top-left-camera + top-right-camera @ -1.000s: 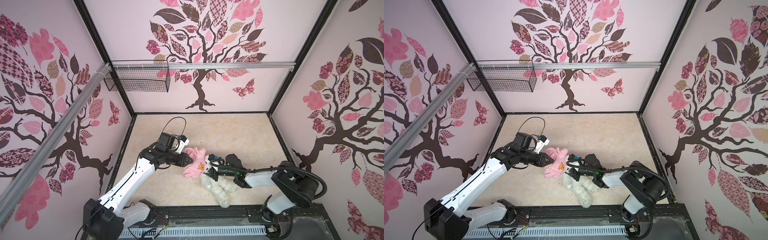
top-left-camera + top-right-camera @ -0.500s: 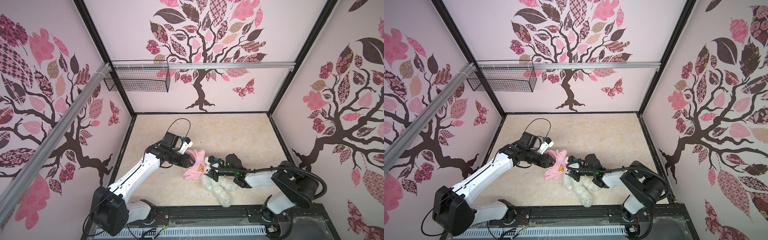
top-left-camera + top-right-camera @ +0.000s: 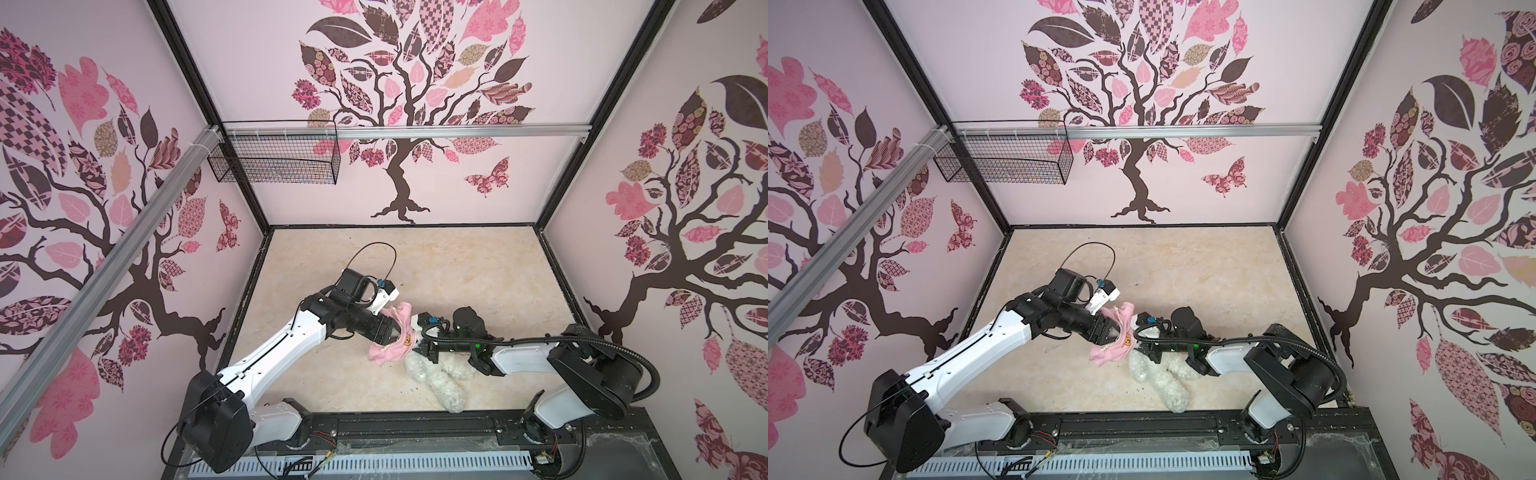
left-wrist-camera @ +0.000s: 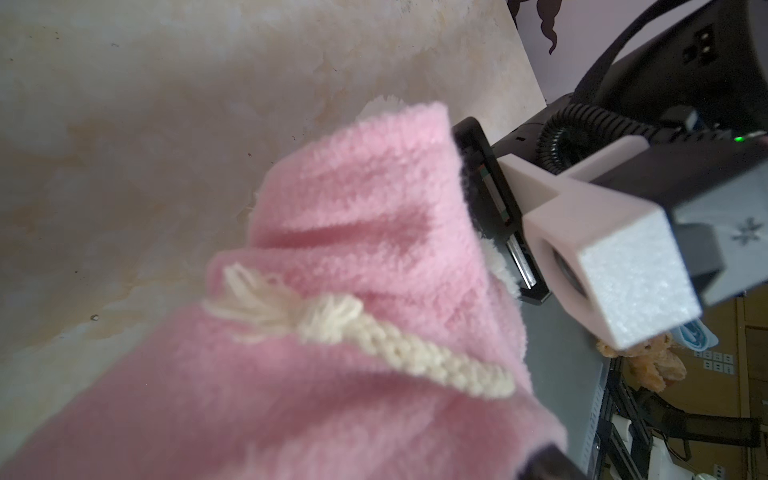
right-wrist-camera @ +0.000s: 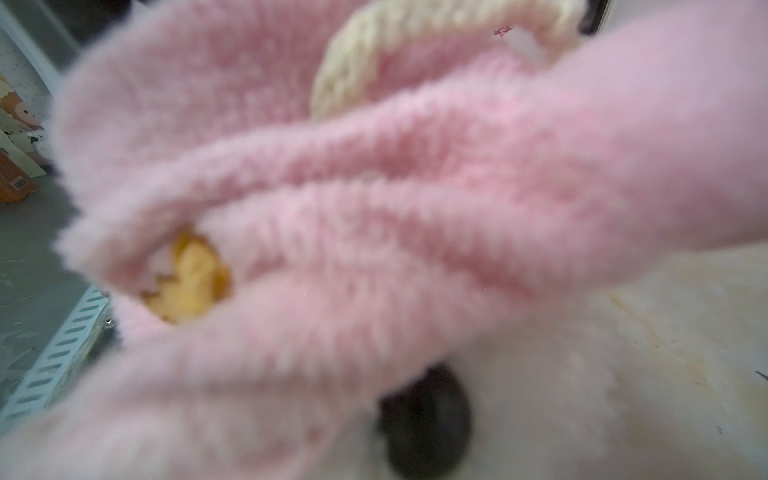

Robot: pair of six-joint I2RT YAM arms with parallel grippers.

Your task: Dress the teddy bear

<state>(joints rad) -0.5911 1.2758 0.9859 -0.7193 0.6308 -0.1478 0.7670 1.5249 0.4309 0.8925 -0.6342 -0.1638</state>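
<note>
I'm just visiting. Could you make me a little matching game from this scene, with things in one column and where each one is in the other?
1. white curly plush teddy bear
2. fluffy pink hooded shirt
3. black wire mesh basket

a. hanging from the silver metal rail
b. lying on the beige tabletop
c. bunched at the bear's head

Pairs: 1-b, 2-c, 3-a
</note>
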